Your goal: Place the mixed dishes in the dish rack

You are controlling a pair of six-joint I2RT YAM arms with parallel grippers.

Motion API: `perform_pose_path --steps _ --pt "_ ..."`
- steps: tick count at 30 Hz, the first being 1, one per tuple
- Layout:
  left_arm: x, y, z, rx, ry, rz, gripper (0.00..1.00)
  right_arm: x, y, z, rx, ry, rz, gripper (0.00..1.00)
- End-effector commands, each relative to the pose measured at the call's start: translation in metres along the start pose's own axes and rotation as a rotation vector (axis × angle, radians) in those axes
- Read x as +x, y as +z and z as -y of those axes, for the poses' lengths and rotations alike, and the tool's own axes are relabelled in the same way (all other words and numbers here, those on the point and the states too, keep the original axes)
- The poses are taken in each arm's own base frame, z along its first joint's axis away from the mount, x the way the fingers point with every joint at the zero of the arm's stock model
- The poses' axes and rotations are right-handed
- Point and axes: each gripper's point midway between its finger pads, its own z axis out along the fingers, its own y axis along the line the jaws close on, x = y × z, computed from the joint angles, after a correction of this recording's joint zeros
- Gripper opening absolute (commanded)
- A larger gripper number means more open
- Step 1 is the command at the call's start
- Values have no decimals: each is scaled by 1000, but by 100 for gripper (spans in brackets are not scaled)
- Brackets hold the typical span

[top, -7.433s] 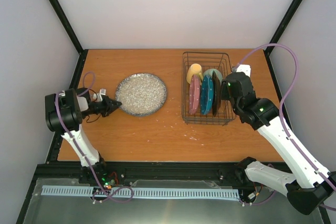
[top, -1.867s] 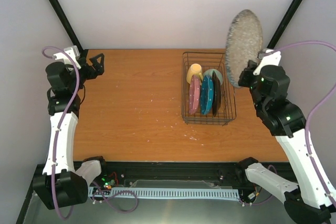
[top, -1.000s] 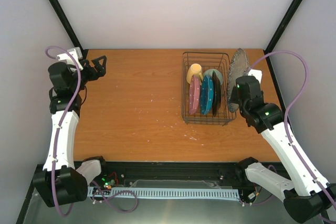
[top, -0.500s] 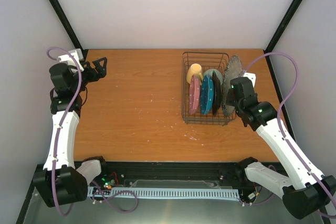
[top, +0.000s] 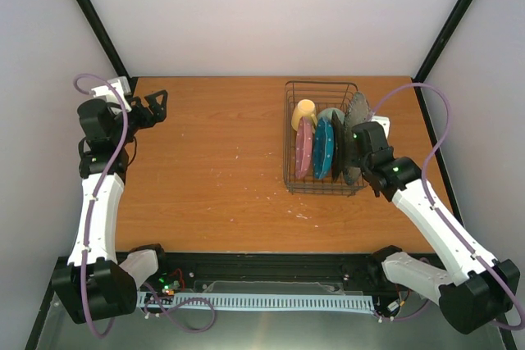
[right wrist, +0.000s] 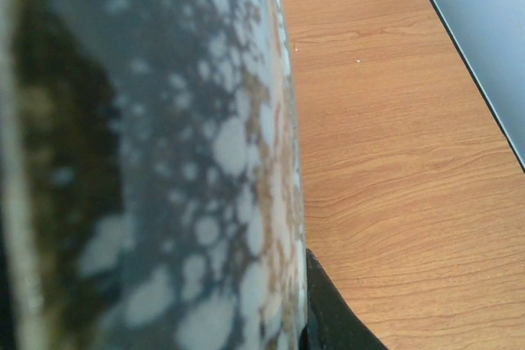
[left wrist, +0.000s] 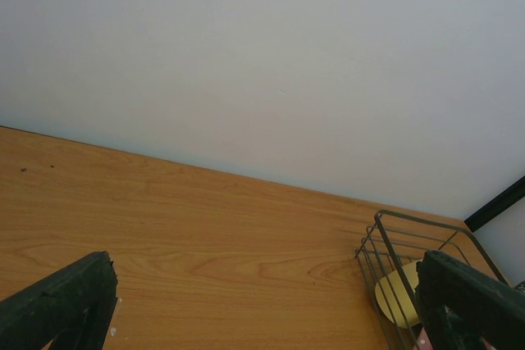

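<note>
The dish rack (top: pixel 292 138) stands on the right half of the table. In it are the yellow mug (top: pixel 303 111), the mint bowl (top: pixel 330 113), the pink plate (top: pixel 304 150), the teal plate (top: pixel 323 148) and the dark plate (top: pixel 337 150). The grey speckled plate (top: pixel 356 120) stands on edge at the rack's right end, beside the dark plate. My right gripper (top: pixel 360 147) is shut on its rim. In the right wrist view the plate (right wrist: pixel 164 161) fills the left side, with one fingertip (right wrist: pixel 330 321) pressed against it. My left gripper (top: pixel 156 107) hangs open and empty over the far left corner.
The left wrist view shows bare wood, the rack's corner (left wrist: pixel 408 239) and the mug (left wrist: pixel 396 299) behind its wires. Black frame posts (top: pixel 92 22) rise at both back corners, with white walls close on three sides. Bare wood (right wrist: pixel 394 137) lies right of the rack.
My right arm has lowered the grey speckled plate from above the rack's right rim down into its right end, upright beside the dark plate. The left arm has risen and opened its gripper.
</note>
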Motion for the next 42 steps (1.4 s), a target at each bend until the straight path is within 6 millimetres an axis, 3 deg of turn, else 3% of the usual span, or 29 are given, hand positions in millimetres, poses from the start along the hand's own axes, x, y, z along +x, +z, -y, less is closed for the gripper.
perform_pose_path --steps 1,7,14,21,23,29,34,42 --pt "-5 0 2 9 36 23 100 -39 -5 -9 -35 90 141 3" --pt "-1 2 0 8 36 15 100 -32 -4 -18 -48 10 105 3" --pt "0 4 0 11 33 12 100 -10 2 -19 -64 -24 44 3" --pt "2 5 -1 16 29 8 100 -3 4 -24 -93 -21 24 24" --pt "2 5 -2 12 29 7 100 -4 4 -25 -96 -19 27 33" --pt "3 5 -3 8 27 6 100 -10 0 -22 -92 7 55 47" --pt "5 6 -4 5 27 3 100 -16 -7 -19 -92 23 82 51" --pt "6 6 -4 4 24 1 100 -36 -27 -13 -109 44 153 47"
